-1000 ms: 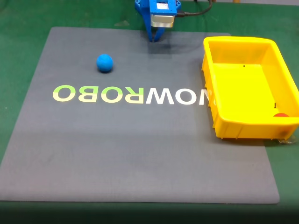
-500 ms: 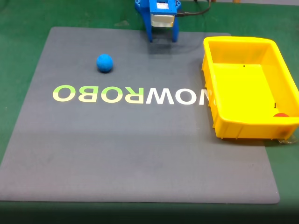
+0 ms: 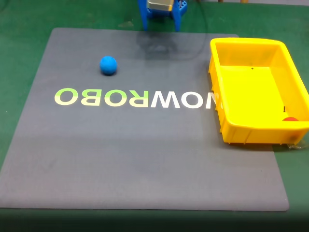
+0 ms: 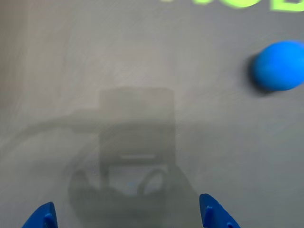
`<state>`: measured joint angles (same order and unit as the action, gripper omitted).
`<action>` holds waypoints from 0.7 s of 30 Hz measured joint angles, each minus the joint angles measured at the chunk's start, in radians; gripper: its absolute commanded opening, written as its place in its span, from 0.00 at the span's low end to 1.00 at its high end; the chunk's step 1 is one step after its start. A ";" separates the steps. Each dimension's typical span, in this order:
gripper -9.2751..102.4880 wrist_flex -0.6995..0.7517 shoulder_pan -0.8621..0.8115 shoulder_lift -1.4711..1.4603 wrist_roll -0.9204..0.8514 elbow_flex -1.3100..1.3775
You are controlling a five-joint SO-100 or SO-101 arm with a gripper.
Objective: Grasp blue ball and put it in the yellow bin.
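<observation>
Fixed view, left to right: your blue ball [image 3: 108,65] sits on the grey mat [image 3: 145,159], upper left of the frame, above the "ROBO" lettering [image 3: 101,97]. The arm [image 3: 161,12] stands at top centre. The yellow bin [image 3: 258,92] rests at the right, with a small red-orange object [image 3: 289,118] in its lower right corner. Wrist view: ball at upper right (blurred); your pincer [image 4: 130,216] has its blue fingertips [image 4: 216,216] wide apart at the bottom edge, holding nothing.

End effector [image 4: 128,216] has retreated upward — jaws apart.
</observation>
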<state>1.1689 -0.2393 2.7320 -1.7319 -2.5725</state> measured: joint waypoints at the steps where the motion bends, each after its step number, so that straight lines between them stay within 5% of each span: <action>1: 0.38 -0.028 -0.020 -0.077 0.000 0.051; 9: 0.38 -0.241 -0.150 -0.528 -0.038 0.258; 21: 0.38 -0.330 -0.225 -0.867 -0.061 0.457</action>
<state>0.8391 -0.4648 1.8653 -1.7932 -2.1154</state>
